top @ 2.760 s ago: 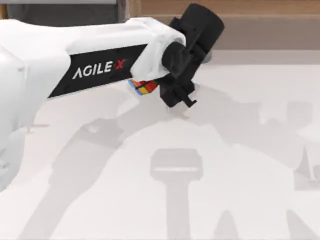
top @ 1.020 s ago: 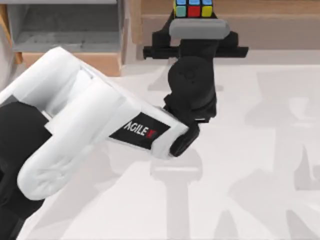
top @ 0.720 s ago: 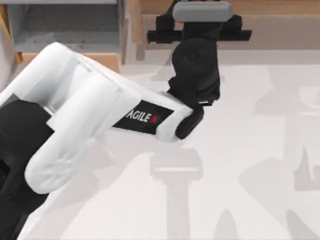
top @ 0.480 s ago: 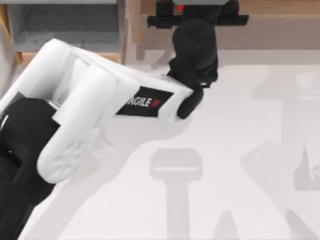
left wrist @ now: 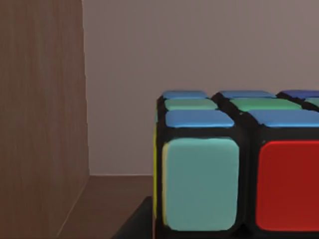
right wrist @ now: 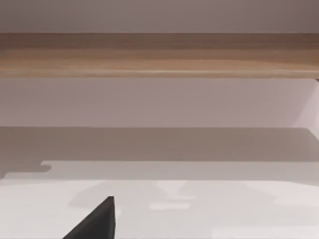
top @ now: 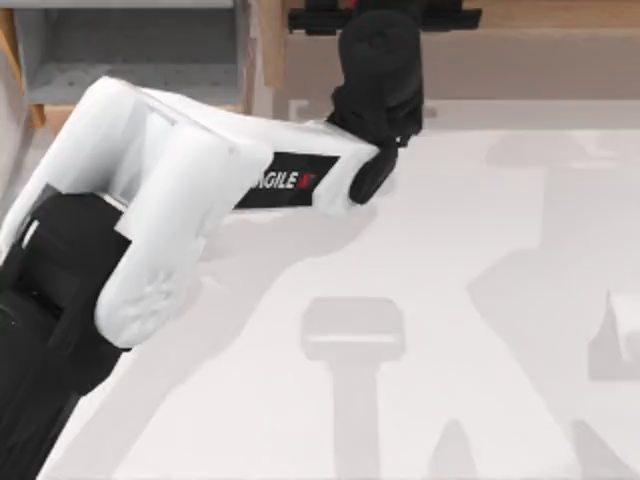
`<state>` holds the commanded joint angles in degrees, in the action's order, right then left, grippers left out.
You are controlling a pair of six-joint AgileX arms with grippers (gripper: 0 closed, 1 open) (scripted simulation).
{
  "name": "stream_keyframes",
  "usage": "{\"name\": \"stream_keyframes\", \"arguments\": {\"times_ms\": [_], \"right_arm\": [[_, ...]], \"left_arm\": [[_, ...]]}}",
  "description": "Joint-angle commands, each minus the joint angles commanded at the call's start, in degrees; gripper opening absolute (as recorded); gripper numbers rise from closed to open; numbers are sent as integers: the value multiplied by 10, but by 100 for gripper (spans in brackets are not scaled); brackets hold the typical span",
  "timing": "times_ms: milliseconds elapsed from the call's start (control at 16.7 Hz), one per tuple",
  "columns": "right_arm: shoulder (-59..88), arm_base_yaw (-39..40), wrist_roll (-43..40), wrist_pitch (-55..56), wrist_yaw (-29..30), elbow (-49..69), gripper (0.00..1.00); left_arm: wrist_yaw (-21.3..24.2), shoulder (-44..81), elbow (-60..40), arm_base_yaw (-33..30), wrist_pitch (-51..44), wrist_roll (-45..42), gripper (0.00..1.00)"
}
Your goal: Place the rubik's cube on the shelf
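Note:
The rubik's cube point(left wrist: 234, 164) sits close in front of the left wrist camera, with turquoise, red, blue and green squares showing. It is inside a wooden recess with a brown floor point(left wrist: 117, 199), and I cannot tell whether it touches that floor. My left gripper point(top: 385, 12) reaches over the shelf point(top: 540, 14) at the back edge of the top view and is shut on the cube. A dark finger point(left wrist: 137, 224) shows under the cube's near corner. The right wrist view faces the shelf edge point(right wrist: 159, 55) from the table, with one dark fingertip point(right wrist: 97, 224) low in it.
A grey-lined box compartment point(top: 130, 50) with a wood front stands at the back left. A wooden side wall point(left wrist: 40, 119) rises close beside the cube. The shelf's tan-grey front face point(top: 540, 65) runs along the back. The white table point(top: 450, 300) lies in front.
My left arm has pushed farther toward the back, carrying the cube from above the table over the shelf. The cube has passed beyond the top view's upper edge.

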<state>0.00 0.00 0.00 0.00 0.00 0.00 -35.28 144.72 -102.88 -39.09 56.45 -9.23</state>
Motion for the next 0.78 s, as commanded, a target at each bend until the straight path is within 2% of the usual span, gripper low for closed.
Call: {"name": "stream_keyframes", "arguments": {"times_ms": [120,780], "right_arm": [[0,0,0,0,0,0,100],[0,0,0,0,0,0,100]], "left_arm": [[0,0,0,0,0,0,0],[0,0,0,0,0,0,83]]}}
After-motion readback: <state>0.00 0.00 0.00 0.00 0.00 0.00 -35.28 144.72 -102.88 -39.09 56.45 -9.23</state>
